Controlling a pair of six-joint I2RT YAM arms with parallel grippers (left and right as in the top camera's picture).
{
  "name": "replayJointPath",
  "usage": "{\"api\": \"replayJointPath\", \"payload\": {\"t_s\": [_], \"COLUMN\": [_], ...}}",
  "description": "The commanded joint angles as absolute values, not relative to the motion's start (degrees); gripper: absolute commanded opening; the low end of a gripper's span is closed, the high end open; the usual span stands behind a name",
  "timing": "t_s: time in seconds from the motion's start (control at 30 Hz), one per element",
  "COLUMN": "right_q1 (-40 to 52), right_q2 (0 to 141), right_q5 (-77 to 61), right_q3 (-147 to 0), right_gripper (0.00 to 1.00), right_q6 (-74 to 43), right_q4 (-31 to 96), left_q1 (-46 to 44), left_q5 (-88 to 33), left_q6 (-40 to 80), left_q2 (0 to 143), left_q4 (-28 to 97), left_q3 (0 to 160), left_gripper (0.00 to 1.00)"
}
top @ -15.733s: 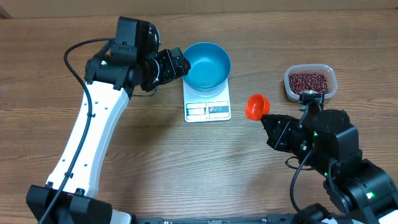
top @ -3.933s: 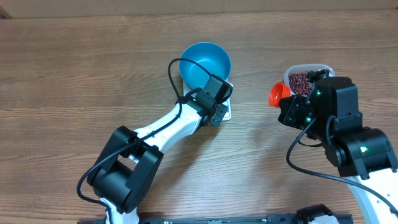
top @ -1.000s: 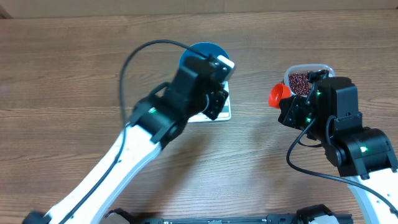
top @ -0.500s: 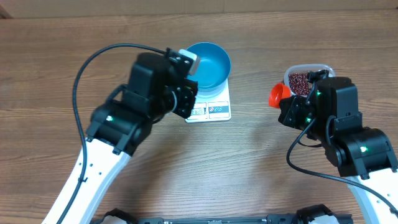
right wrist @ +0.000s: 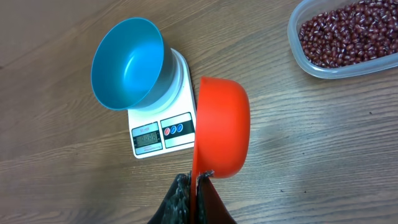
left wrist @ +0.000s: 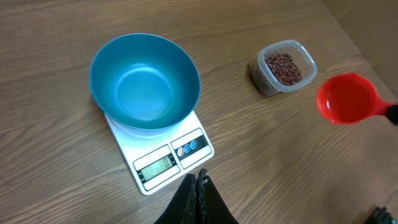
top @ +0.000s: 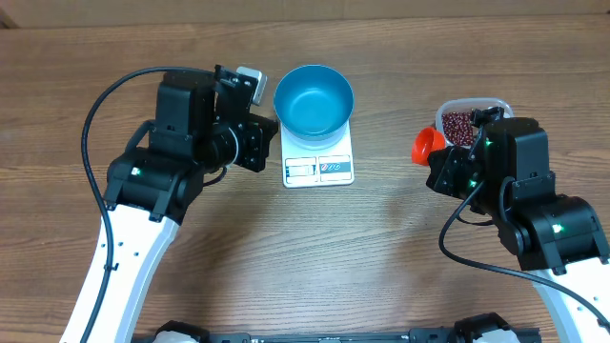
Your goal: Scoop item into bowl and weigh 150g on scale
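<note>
While the blue bowl (top: 314, 98) is sitting empty on the white scale (top: 318, 168) at the middle of the desk (top: 381, 257), the right claw (right wrist: 194, 180) is pinching the handle of the orange-red scoop (right wrist: 222, 127), holding it empty and tipped on its side just beside the clear tub (left wrist: 264, 86) in which the red-brown beans (right wrist: 342, 31) are lying. The left claw (left wrist: 199, 180), pressed together and gripping nothing, is hovering beside the scale. Scooping appears to be only beginning: the next move is calling for the right arm to bring the scoop over the tub, dip its rim into the heap, level it, and carry the load to the bowl without spilling
</note>
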State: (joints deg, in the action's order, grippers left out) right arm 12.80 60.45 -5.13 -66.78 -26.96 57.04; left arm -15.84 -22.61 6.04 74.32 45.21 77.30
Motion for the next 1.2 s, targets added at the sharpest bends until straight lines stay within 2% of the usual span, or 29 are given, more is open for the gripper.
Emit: {"api": "replayJointPath", "payload": {"t_s": [0.0,1.17], "right_q1": [12.5,12.5], "right_q2": [60.2,67.0], "right_q5": [-5.2,-5.2], "right_q3": [-68.3,-68.3], "right_gripper": [0.04,0.04], "right_q6": [-26.7,-26.9], "right_q4": [56.7,53.6], "left_q1": [-14.9,-15.0], "left_q5": [-28.3,-28.6], "left_q6": [6.9,7.8], "left_q2": [76.3,78.7], "left_q4": [45.3,46.5], "left_q3": [78.0,78.0], "left_gripper": [0.04,0.04]}}
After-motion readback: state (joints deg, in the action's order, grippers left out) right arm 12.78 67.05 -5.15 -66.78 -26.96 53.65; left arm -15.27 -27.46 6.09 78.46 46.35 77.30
